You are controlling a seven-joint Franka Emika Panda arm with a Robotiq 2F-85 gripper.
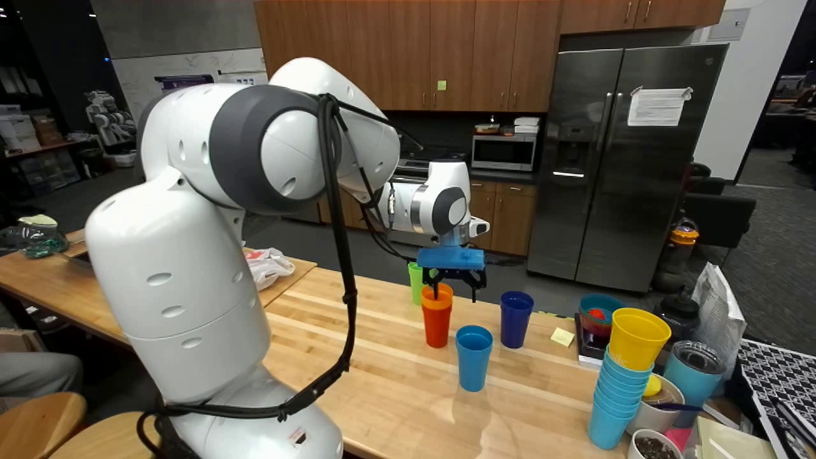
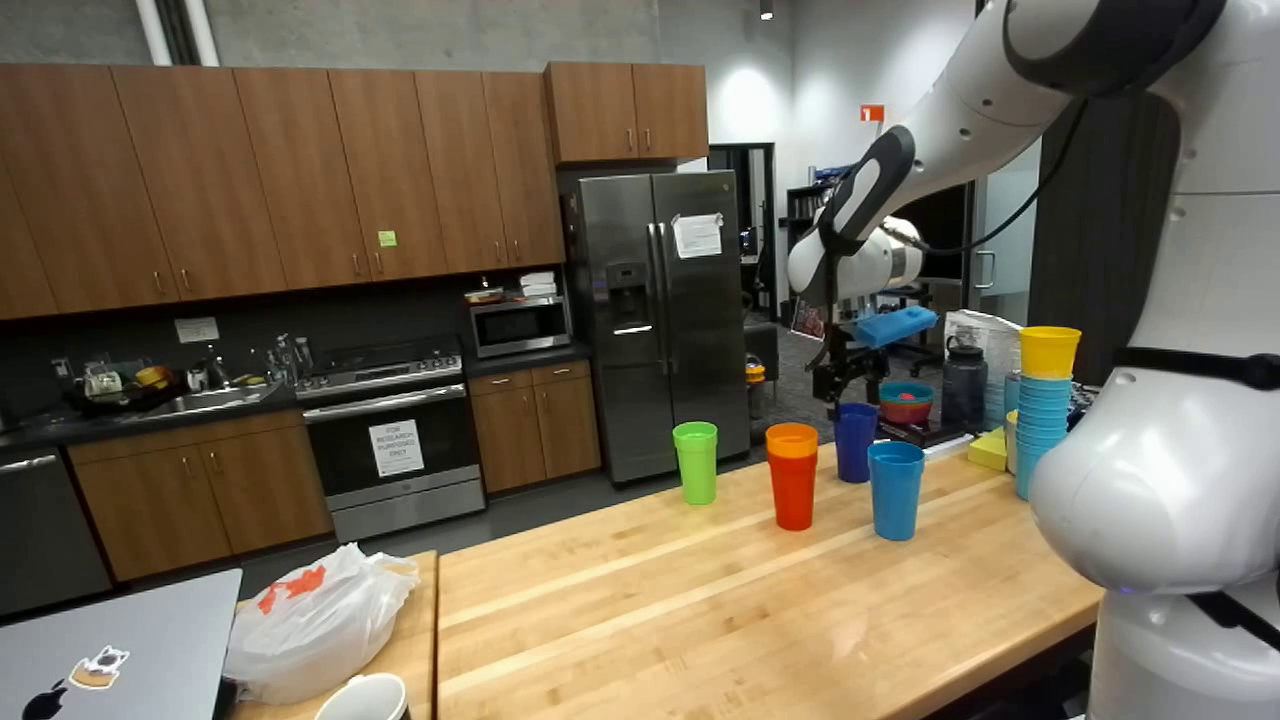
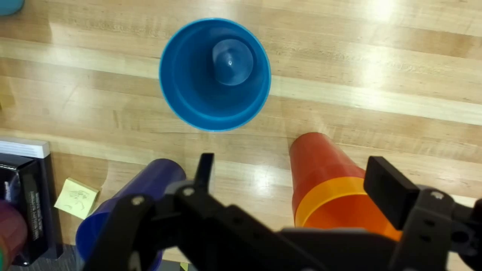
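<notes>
We see the fingers [image 3: 389, 190] spread wide apart and gripping nothing; bare wood of the counter [image 1: 395, 379] shows through the gap between their tips. They point down over the cups, and a blue block [image 1: 451, 258] sits just above them.

Below one finger, at the right of the wrist view, we find the orange cup [image 3: 339, 212], nested in the red cup [image 3: 320, 162]. The finger covers part of the orange rim from that angle, and we cannot tell whether they touch. Below the other finger, at the left of the wrist view, stands the purple cup [image 3: 147, 180], partly hidden by it; whether these touch we cannot tell either. The blue cup [image 3: 211, 82] stands upright past the fingertips in the wrist view, apart from both, and in an exterior view we place it on the near side of the fingers.

Past the red cup from the fingers we see the green cup [image 2: 697, 465]. Outward from the fingers on the purple cup's side, we make out a note [image 3: 76, 198] near that cup, then a black box [image 3: 34, 210]. Farther out that way come the bowls [image 2: 906, 410], a dark bottle [image 2: 965, 385] and a light blue stack [image 1: 615, 408] topped by a yellow cup [image 1: 637, 338].

On the opposite side, well apart from the fingers, we see a bag [image 2: 320, 620] and a laptop [image 2: 120, 640]. Well behind the fingers, in both exterior views, stand the fridge [image 1: 625, 166] and the microwave [image 1: 503, 153].
</notes>
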